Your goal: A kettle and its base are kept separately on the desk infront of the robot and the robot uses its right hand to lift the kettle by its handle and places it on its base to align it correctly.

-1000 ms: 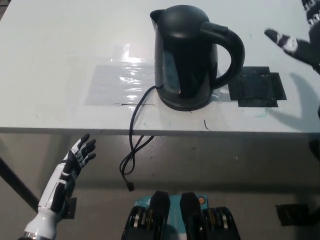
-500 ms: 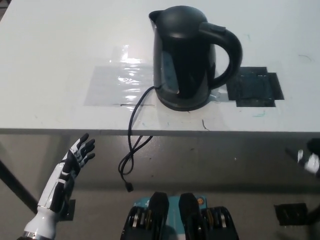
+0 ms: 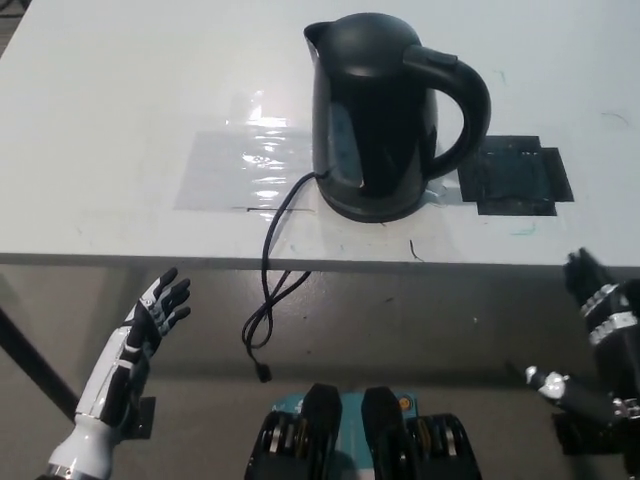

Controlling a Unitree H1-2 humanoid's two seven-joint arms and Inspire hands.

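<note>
A white desk [image 3: 120, 110] carries a black kettle [image 3: 375, 115] seated upright on its base [image 3: 375, 207] near the front edge, handle [image 3: 462, 100] toward the right. A black cord [image 3: 268, 300] hangs over the edge. Below desk level, the white left hand [image 3: 160, 310] rests with fingers spread, and the black right hand [image 3: 600, 325] hangs empty, fingers apart.

light: bright, even | glare: clear tape patch [image 3: 245, 165] on desk [image 3: 120, 90] | focus: sharp | floor: dimmer
</note>
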